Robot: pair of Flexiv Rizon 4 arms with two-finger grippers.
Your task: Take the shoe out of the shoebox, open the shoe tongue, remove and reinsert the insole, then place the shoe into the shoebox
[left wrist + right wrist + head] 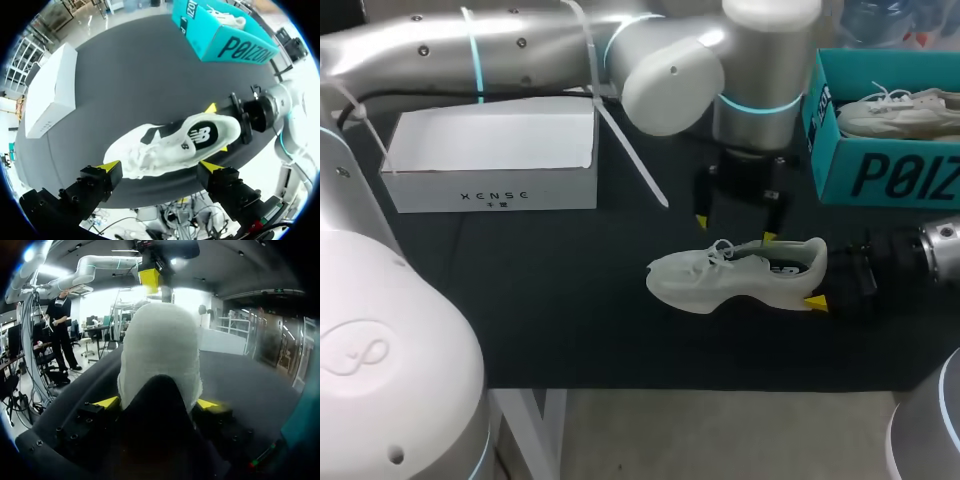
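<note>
Small dark print on white shoebox (pixel 490 187); large lettering on teal shoebox (pixel 880 175); logo on shoe (pixel 740 272).

This is a robotics lab, seen at a test bench. 2 grey-white robot arms, the left arm (pixel 470 45) and the right arm (pixel 935 250), reach over 1 table (pixel 570 330) covered by a plain black mat. Blue light rings glow at the left arm's joints, and white cable ties (pixel 625 140) hang from it. The things on the mat are staged props: 1 closed white box (pixel 495 165), 1 open teal box (pixel 880 175) holding a spare shoe (pixel 895 110), and 1 pale shoe (pixel 740 272) clamped at the heel by the yellow-tipped right gripper (pixel 157 402).
</note>
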